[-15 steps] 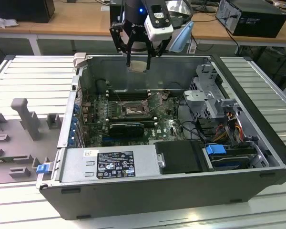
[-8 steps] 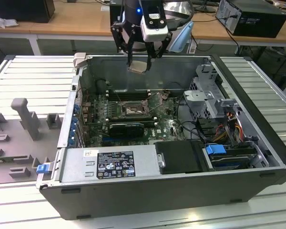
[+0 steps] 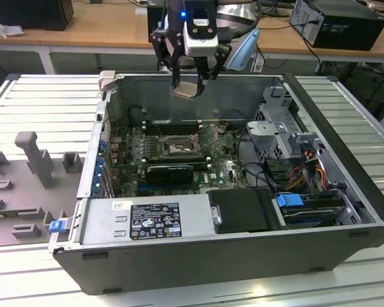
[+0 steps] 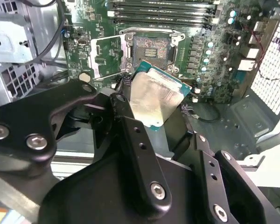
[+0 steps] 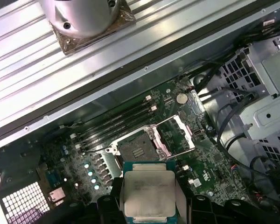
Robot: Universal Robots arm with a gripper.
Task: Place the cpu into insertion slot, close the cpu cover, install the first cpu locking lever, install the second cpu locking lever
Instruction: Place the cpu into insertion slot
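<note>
On a ribbed grey metal table [image 3: 45,102], an open black computer case [image 3: 243,259]; my gripper [image 3: 191,83] hangs above its metal-framed square insertion slot [image 3: 179,147], fingers [image 4: 126,123] clamped on the flat silvery square cpu [image 5: 149,193].

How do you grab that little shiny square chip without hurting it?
By two opposite edges, coming from above its shiny top. The cpu is thin and flat, and its underside has to stay free to meet the insertion slot. The gripper seems to hold it that way now.
</note>
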